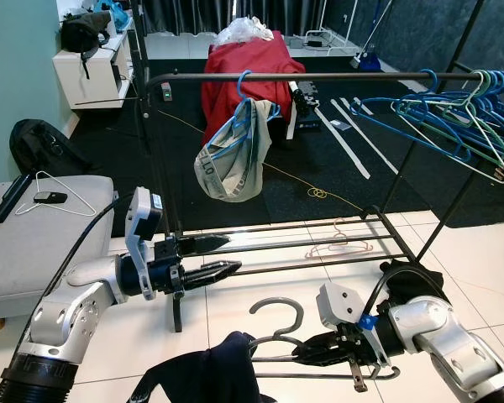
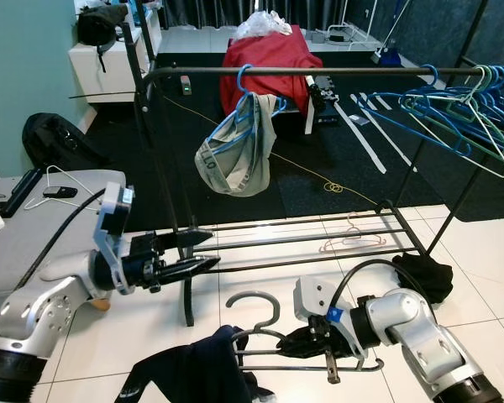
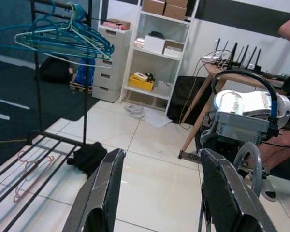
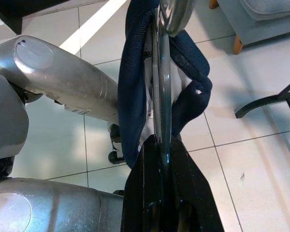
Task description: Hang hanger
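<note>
A grey hanger point(image 1: 279, 312) with a dark navy garment point(image 1: 206, 374) draped on it hangs low over the tiled floor, its hook curling upward. My right gripper point(image 1: 307, 350) is shut on the hanger's shoulder bar; the right wrist view shows the fingers point(image 4: 166, 193) pinching the grey bar point(image 4: 163, 96) with navy cloth point(image 4: 135, 87) looped around it. My left gripper point(image 1: 223, 257) stands open, pointing right, level with the lower bars of the black clothes rack point(image 1: 302, 77). The rack's top rail runs well above both grippers.
A blue hanger with a pale garment point(image 1: 231, 159) hangs on the rail, with several blue and green hangers point(image 1: 462, 109) at its right end. A pink hanger point(image 1: 340, 241) lies on the lower bars. A grey sofa point(image 1: 42, 231) sits left, dark cloth point(image 1: 416, 281) right.
</note>
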{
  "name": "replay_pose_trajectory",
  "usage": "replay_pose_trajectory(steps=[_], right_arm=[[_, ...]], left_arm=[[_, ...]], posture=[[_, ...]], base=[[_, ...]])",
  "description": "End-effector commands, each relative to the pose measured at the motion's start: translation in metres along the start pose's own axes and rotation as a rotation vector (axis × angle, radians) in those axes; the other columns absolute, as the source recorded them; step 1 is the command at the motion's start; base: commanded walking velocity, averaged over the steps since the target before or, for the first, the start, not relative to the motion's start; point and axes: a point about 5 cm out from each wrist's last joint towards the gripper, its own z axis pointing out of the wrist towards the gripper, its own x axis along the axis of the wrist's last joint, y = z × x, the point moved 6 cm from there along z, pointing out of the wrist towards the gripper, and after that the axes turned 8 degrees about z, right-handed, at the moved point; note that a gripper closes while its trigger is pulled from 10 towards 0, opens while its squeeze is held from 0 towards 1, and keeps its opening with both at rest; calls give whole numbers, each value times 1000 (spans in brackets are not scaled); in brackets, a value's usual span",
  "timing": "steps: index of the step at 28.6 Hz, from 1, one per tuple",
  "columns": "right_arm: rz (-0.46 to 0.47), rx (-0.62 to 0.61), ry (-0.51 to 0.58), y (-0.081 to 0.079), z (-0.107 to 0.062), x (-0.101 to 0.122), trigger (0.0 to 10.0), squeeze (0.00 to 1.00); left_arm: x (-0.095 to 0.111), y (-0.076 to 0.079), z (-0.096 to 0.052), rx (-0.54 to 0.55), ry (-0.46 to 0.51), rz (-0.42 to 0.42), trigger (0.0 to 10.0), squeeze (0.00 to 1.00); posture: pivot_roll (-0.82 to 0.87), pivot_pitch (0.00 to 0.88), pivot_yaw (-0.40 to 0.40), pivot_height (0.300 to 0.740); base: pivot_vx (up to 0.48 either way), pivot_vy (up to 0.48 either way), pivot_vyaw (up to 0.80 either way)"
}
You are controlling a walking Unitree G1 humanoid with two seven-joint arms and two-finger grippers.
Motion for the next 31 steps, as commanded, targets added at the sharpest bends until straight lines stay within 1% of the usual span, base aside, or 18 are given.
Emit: replay_pose_trajectory(steps=[1,2,4,6,9,10,11,12,14,16,22,28,30,31], right_arm=[[-19,-5,-3,2,1,1,10000,0],[-19,-5,-3,2,1,1,10000,0],[-25,-21,-18,5,-1,-1,10000,0],[-25,-33,-19,8,-2,-1,10000,0],[-24,-38,-17,9,-2,-1,10000,0],[-23,-43,-13,11,-3,1,10000,0],[-23,-43,-13,11,-3,1,10000,0],[-24,-44,-10,12,-3,2,10000,0],[-26,-38,-6,12,-1,5,10000,0],[-27,-29,-3,10,0,6,10000,0],[-27,-24,-1,9,2,6,10000,0],[-31,-34,2,11,1,6,10000,0],[-31,-34,2,11,1,6,10000,0],[-31,-37,3,12,1,6,10000,0]], left_arm=[[-1,14,1,-78,3,-47,10000,0],[-1,14,1,-78,3,-47,10000,0],[-4,25,-1,-137,-22,-60,10000,0],[-7,31,-2,-170,-45,-57,10000,0],[-9,33,-3,-181,-51,-56,10000,0],[-11,36,-2,-195,-63,-50,10000,0],[-11,36,-2,-195,-63,-50,10000,0],[-15,37,2,-186,-66,-42,10000,0],[-21,33,11,-141,-64,-13,10000,0],[-21,30,16,-113,-49,7,10000,0],[-21,31,18,-119,-43,0,10000,0],[-20,41,19,-176,-43,-21,10000,0],[-20,41,19,-176,-43,-21,10000,0],[-19,44,18,-193,-36,-35,10000,0]], posture=[[-111,103,-28,740],[-111,103,-28,740],[-111,102,-27,740],[-110,101,-28,740],[-110,101,-28,740],[-108,101,-28,740],[-108,101,-28,740],[-109,99,-28,740],[-110,98,-29,740],[-110,98,-29,740],[-113,97,-25,740],[-114,97,-21,740],[-114,97,-21,740],[-114,98,-20,740]], base=[[0,0,0],[0,0,0],[0,0,0],[0,0,0],[0,0,0],[0,0,0],[0,0,0],[0,0,0],[0,0,0],[0,0,0],[0,0,0],[0,0,0],[0,0,0],[0,0,0]])
